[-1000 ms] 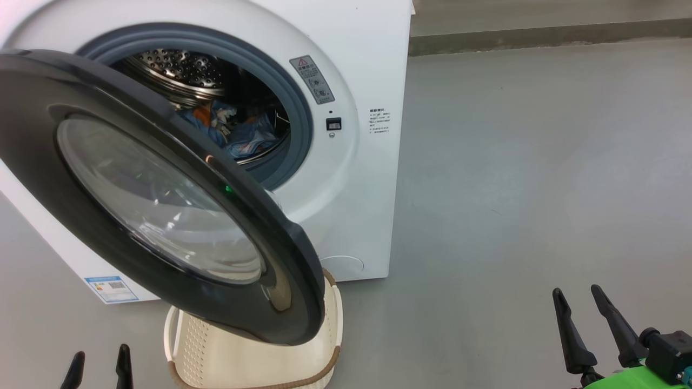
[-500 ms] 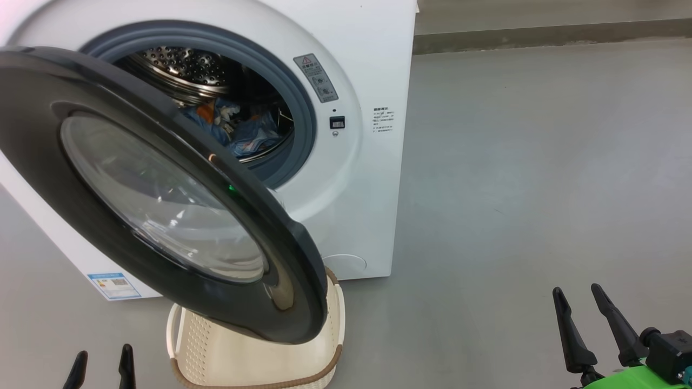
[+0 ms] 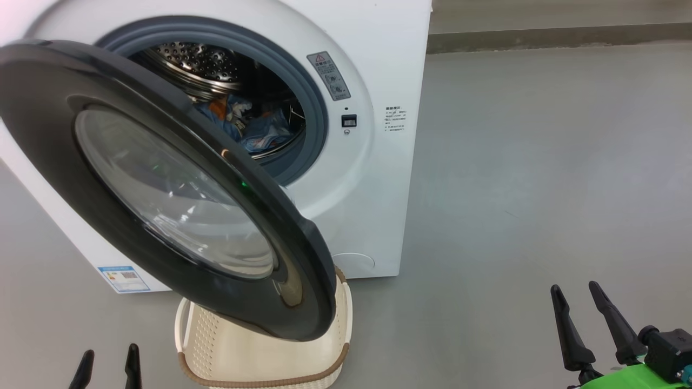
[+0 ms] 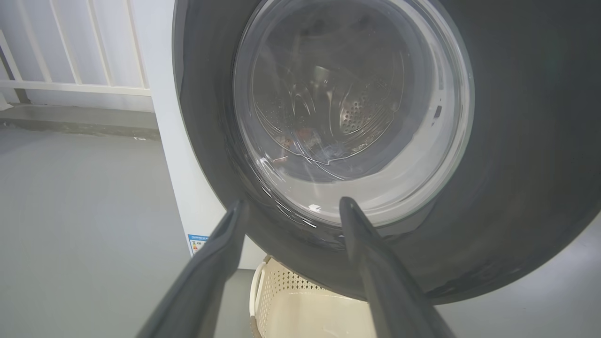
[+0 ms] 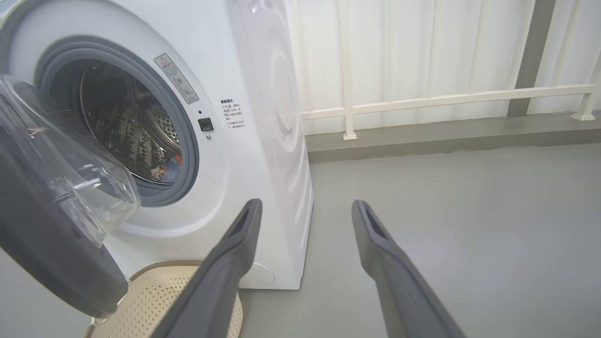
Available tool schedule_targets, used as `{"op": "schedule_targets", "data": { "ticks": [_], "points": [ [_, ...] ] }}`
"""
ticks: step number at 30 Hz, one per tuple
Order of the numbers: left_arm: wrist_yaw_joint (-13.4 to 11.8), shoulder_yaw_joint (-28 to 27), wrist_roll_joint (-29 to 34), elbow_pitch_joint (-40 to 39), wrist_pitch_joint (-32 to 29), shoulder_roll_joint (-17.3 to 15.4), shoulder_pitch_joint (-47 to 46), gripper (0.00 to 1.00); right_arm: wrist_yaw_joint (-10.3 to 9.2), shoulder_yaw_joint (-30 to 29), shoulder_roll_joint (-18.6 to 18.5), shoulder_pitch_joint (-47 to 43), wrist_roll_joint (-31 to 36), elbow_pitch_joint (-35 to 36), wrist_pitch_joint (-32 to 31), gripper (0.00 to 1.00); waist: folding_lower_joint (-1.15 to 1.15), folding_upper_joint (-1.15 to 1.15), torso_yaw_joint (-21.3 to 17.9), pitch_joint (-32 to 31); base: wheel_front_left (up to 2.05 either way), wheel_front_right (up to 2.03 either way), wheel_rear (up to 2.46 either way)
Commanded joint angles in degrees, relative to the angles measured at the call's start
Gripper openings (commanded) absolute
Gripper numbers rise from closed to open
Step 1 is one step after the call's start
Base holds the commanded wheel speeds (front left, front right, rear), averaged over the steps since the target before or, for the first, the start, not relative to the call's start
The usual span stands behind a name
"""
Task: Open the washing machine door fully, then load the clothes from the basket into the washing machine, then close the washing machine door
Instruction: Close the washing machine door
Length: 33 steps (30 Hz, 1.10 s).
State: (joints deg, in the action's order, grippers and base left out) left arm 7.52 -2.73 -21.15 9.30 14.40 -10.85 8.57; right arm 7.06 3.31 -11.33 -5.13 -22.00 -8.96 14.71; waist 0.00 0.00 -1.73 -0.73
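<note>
The white washing machine (image 3: 378,48) stands at the upper left of the head view. Its black-rimmed door (image 3: 48,162) with the clear glass bowl hangs open toward me. Blue clothes (image 3: 259,127) with orange prints lie inside the steel drum (image 3: 200,59). Under the door's lower edge sits the cream basket (image 3: 259,356); what shows of its inside is bare. My left gripper (image 3: 108,362) is open at the bottom left, short of the door (image 4: 540,141). Out on the floor at the lower right, my right gripper (image 3: 576,289) is open, apart from everything.
Grey floor (image 3: 540,162) spreads to the right of the machine. A low kerb (image 3: 540,35) runs along the back. A white railing (image 5: 422,101) stands behind the machine (image 5: 263,117) in the right wrist view, and another stretch of white railing (image 4: 70,87) crosses the upper left of the left wrist view.
The whole head view has shifted slightly right and up, so the camera has moved. The door and basket keep their places relative to one another.
</note>
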Motion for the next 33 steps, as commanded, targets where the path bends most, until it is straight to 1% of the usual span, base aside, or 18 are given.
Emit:
{"op": "schedule_targets", "data": {
  "ticks": [1, 2, 7, 12, 15, 22, 27, 28, 30, 33],
  "points": [
    [-0.03, -1.84, 0.68, -1.74, 0.60, -0.40, -1.92, 1.00, 0.43, 1.15, -0.99, 2.81, -0.77, 1.76, 0.29, 0.14, 0.00, 0.00, 0.22, 0.02, 0.00, 0.00, 0.00],
    [-0.03, -1.82, 0.69, -1.76, 0.60, -0.32, -1.94, 1.00, 0.43, 1.39, -0.89, 3.09, -1.02, 2.11, 0.29, 0.00, 0.00, 0.00, 0.42, 0.03, 0.00, 0.00, 0.00],
    [-0.03, -1.33, 0.87, -2.05, 0.60, 0.37, -2.26, 1.00, 0.43, 3.07, -0.42, 5.35, -0.98, 4.83, 0.29, 0.00, 0.00, 0.00, 2.25, 0.12, 0.00, 0.00, 0.00],
    [-0.03, -1.04, 1.24, -2.53, 0.60, 0.99, -2.43, 1.00, 0.43, 6.80, -0.10, 8.29, -0.93, 8.22, 0.29, 0.00, 0.00, 0.00, 5.00, 0.09, 0.00, 0.00, 0.00],
    [-0.03, -1.08, 1.41, -2.71, 0.60, 1.13, -2.38, 1.00, 0.43, 9.52, 0.46, 10.15, -1.29, 10.67, 0.29, 0.00, 0.00, 0.00, 6.77, 0.08, 0.00, 0.00, 0.00],
    [-0.03, -0.90, 1.48, -2.75, 0.60, 1.46, -1.99, 1.00, 0.43, 19.18, 1.35, 13.71, -1.69, 14.76, 0.29, 0.00, 0.00, 0.00, 10.10, 0.06, 0.00, 0.00, 0.00],
    [-0.03, -0.86, 1.35, -2.58, 0.60, 1.69, -1.83, 1.00, 0.43, 26.34, 1.73, 14.35, -2.73, 14.75, 0.29, 0.00, 0.00, 0.00, 11.60, 0.19, 0.00, 0.00, 0.00],
    [-0.03, -0.86, 1.35, -2.58, 0.60, 1.69, -1.83, 1.00, 0.43, 26.34, 1.73, 14.35, -2.73, 14.75, 0.29, 0.00, 0.00, 0.00, 11.60, 0.19, 0.00, 0.00, 0.00],
    [-0.03, -0.77, 1.33, -2.51, 0.60, 1.74, -1.86, 1.00, 0.43, 28.73, 1.68, 14.12, -3.26, 13.51, 0.29, 0.00, 0.00, 0.00, 12.08, 0.30, 0.00, 0.00, 0.00],
    [-0.03, -0.68, 1.28, -2.45, 0.60, 1.71, -1.93, 1.00, 0.43, 30.79, 1.72, 13.49, -4.17, 11.04, 0.29, 0.00, 0.00, 0.00, 12.58, 0.45, 0.00, 0.00, 0.00]
  ]
}}
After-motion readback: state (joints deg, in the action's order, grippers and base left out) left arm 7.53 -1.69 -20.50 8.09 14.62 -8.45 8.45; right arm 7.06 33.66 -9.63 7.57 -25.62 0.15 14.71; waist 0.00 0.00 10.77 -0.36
